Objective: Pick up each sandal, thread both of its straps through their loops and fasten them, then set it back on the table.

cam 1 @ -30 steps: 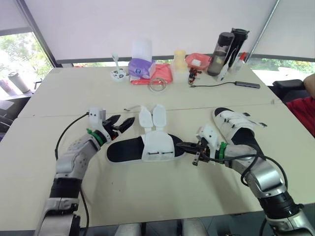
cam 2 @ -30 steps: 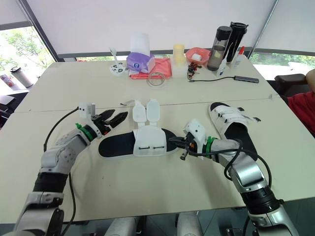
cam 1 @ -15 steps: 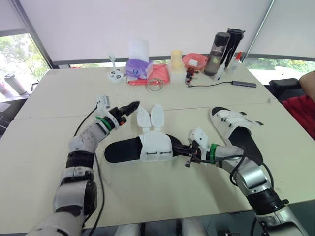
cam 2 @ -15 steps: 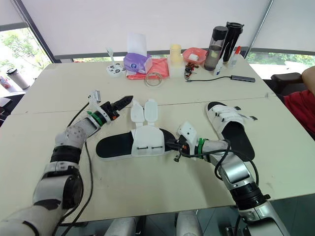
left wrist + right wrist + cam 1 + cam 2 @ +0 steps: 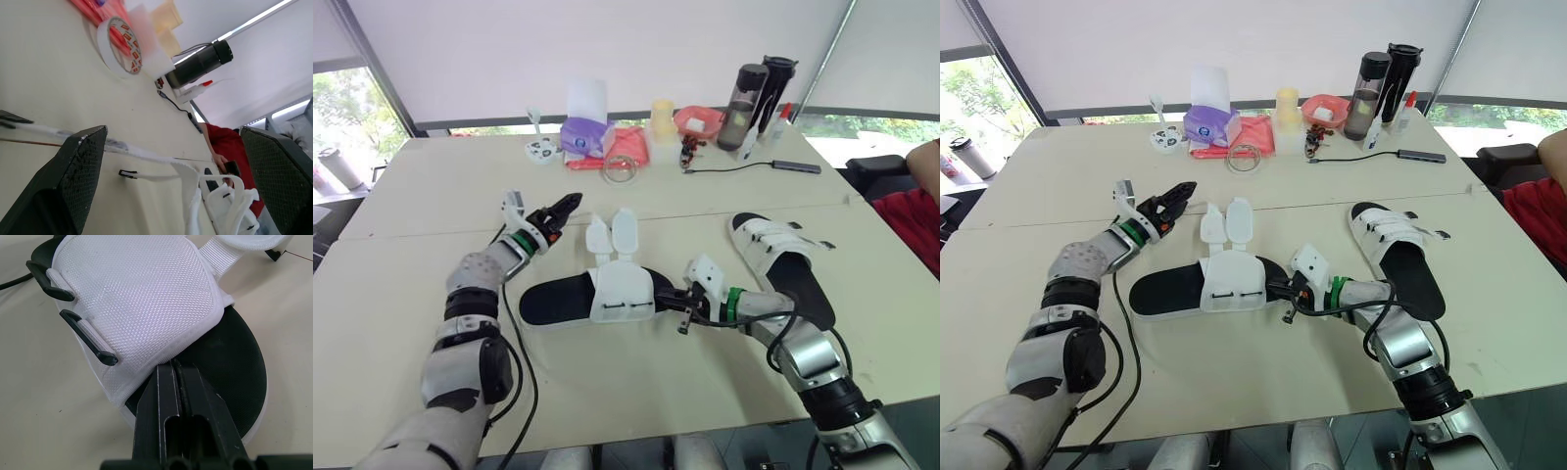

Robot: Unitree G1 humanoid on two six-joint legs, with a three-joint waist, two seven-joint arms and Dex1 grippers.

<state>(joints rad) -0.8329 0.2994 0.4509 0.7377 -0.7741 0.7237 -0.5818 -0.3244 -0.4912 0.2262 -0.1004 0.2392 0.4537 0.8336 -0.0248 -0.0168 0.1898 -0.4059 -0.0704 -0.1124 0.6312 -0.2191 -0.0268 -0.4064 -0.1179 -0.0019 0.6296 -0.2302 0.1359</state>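
The unfastened sandal (image 5: 597, 294) is lying mid-counter (image 5: 607, 382), its limp straps (image 5: 615, 230) splaying away. Looking light, stiff-soled and soft on top, it is inviting a grip at the sole edge. The right tool (image 5: 671, 298) is touching it, closed; the left tool (image 5: 566, 206) is hovering open.

Tape roll (image 5: 607, 168) lies beside a purple box (image 5: 579, 137).

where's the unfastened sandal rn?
Unfastened sandal lies on the table, centre of head views, between left tool and right tool; fastened sandal sits to its right.
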